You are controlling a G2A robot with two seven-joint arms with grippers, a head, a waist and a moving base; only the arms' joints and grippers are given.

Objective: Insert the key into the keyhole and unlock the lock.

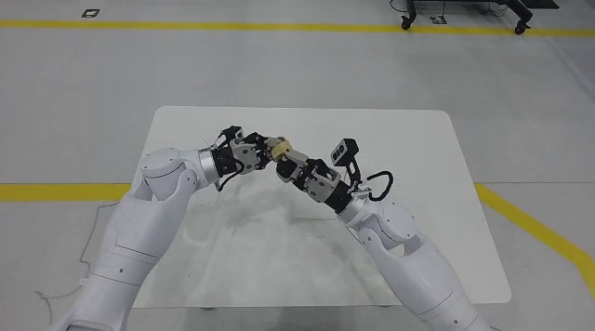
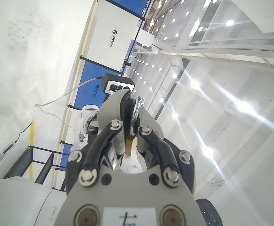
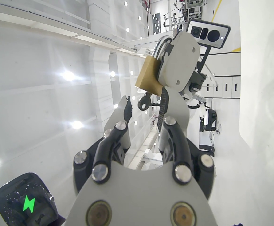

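— How are the arms being posed?

— Both are being held up over the white worktop (image 1: 418,145). Each forearm is being angled inward, so the left hand (image 1: 253,150) and the right hand (image 1: 296,167) are being presented tip to tip above the worktop's middle, well clear of its surface.

— What is being gripped by the left hand?

— The lock (image 3: 150,76), a brass padlock, is being clamped between its closed fingers (image 3: 179,59). In the right wrist view the pinch is being made across the silver shackle. The brass body is being left exposed outside the fingers.

— And the right hand?

— Its fingers (image 3: 125,111) are being held apart and nothing is being gripped. An open gap is being shown between one fingertip and the key (image 3: 142,103). Whether the other pad is being touched by the key cannot be told.

— Where is the key being seen, relative to that hand?

— Its round head is being shown between the spread fingertips of the right hand, just under the lock's bottom face. Its blade is being hidden in the lock body, so the key is being carried by the lock itself. The lock is just beyond the right hand's tips.

— Is the shackle being shown open?

— That cannot be told, because one leg is being covered by the left hand's finger.
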